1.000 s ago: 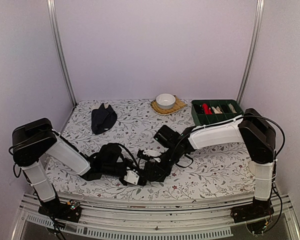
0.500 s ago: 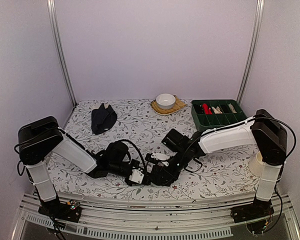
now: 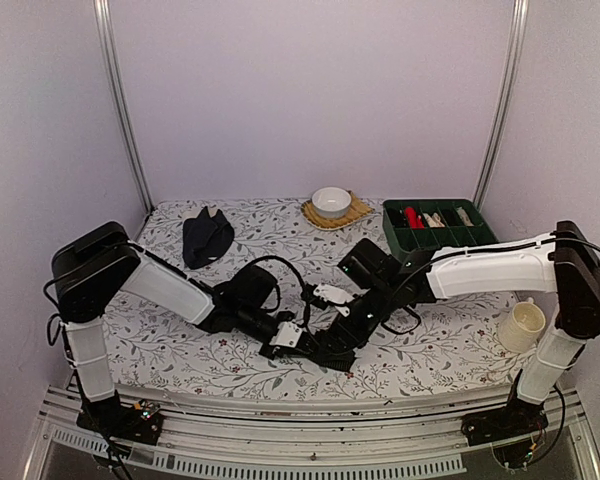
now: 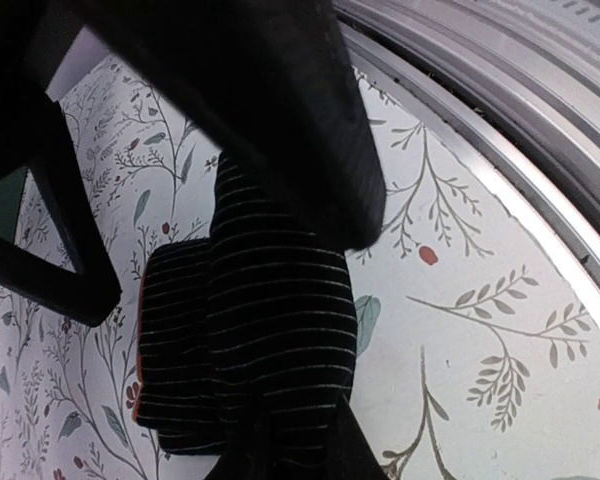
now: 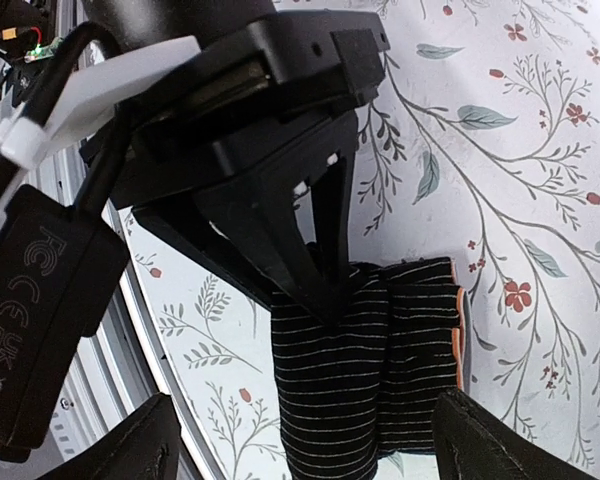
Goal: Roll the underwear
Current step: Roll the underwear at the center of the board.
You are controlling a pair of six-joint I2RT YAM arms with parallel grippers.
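From above, both arms reach toward the lower centre of the frame. There the left tool (image 3: 296, 338) and the right tool (image 3: 332, 346) meet low over the floral counter (image 3: 430, 350). The dark cloth under them cannot be told apart from the black hardware. A second black underwear (image 3: 206, 237) lies at upper left, well apart from the tools. At the back, a white bowl (image 3: 331, 200) stands on a woven yellow mat (image 3: 355, 213). A green compartment tray (image 3: 420, 241) sits to the right of the bowl. A cream mug (image 3: 521, 326) stands at the right, beside the right arm.

In the left wrist view, the striped underwear (image 4: 245, 350) lies bundled in a short roll at lower centre. It is black with thin pale stripes and has an orange-red edge on its left side. The left tool (image 4: 230, 262) comes up from the bottom and is closed on the roll's lower end.

In the right wrist view, the roll (image 5: 365, 380) lies at lower centre with its orange edge on the right. The left tool (image 5: 315, 285) enters from the upper left. Its fingers (image 5: 280, 250) converge and pinch the roll's upper left corner. The right tool (image 5: 315, 440) stands wide open, with one finger in each bottom corner of the frame, on either side of the roll and clear of it.
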